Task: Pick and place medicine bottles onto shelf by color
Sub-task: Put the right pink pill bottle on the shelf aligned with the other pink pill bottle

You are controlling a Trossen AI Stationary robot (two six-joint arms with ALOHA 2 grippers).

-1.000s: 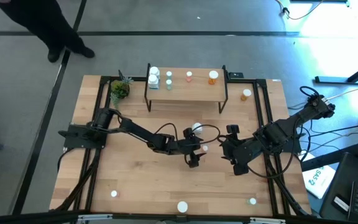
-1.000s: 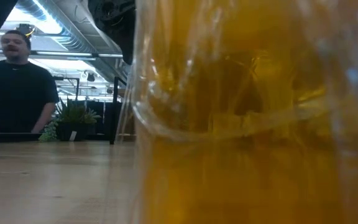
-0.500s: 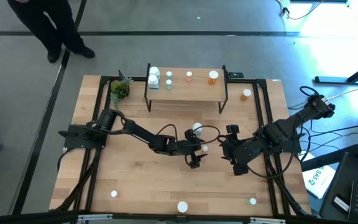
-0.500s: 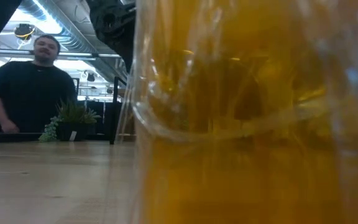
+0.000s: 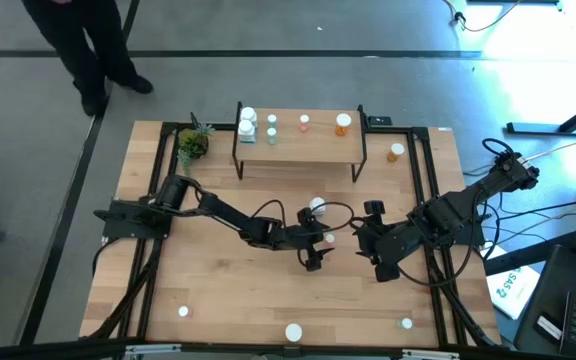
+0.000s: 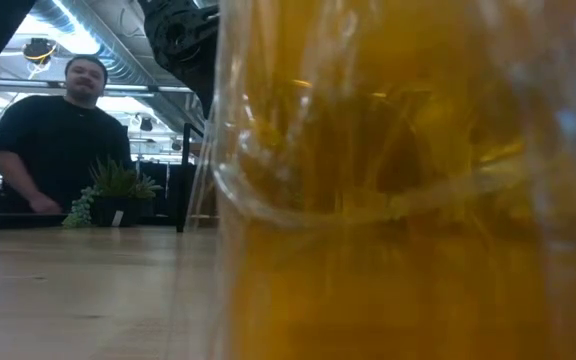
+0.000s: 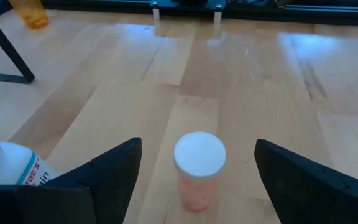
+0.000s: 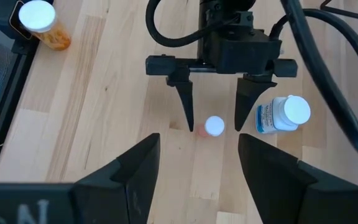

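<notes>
Wooden tabletop (image 5: 218,290) carries everything here. The left pincer (image 5: 318,246) sits low near the middle, its two fingers spread wide with nothing gripped. A small pink bottle (image 7: 197,169) with a white cap stands upright between those fingers, and I cannot tell if they touch it. A white bottle (image 8: 283,116) with a blue label stands just beside that pincer. The right pincer (image 5: 366,226) waits close by, facing the left one, partly open and holding nothing.

The shelf (image 5: 299,145) stands at the far edge. On it, from left to right, are two white bottles, two green, one pink and one orange. One orange bottle (image 5: 395,152) stands on the tabletop right of the shelf. Three more bottles stand along the near edge.
</notes>
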